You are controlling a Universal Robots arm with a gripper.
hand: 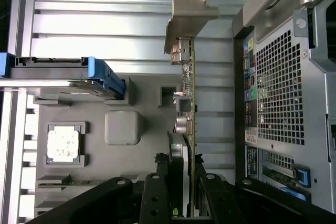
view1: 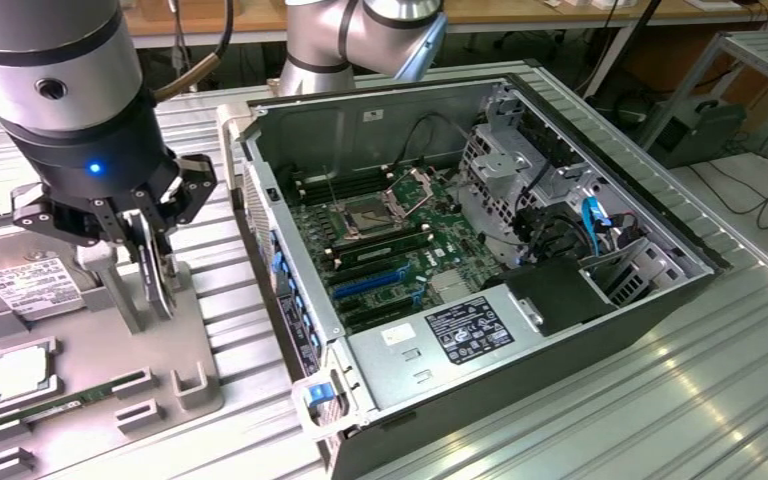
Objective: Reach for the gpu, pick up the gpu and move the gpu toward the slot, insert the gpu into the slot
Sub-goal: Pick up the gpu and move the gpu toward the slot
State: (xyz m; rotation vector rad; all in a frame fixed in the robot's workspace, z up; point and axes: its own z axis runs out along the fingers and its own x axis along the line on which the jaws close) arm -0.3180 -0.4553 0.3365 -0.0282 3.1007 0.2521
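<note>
My gripper [view1: 155,262] is clamped on the gpu [view1: 160,288], one finger on each face. The card hangs upright and edge-on over the grey tray [view1: 191,350], on the exterior view's left of the open computer case [view1: 357,130] and apart from it. In the wrist view its silver bracket [hand: 186,19] is at the end away from my fingers [hand: 157,192]. A hard drive [view1: 24,282] lies on the tray nearby.

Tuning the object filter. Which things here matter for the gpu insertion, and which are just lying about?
In the job: gpu, clamped in the gripper; blue slots on the motherboard; open computer case.
Lying about: hard drive, processor chip, memory stick, grey holder tray.
</note>
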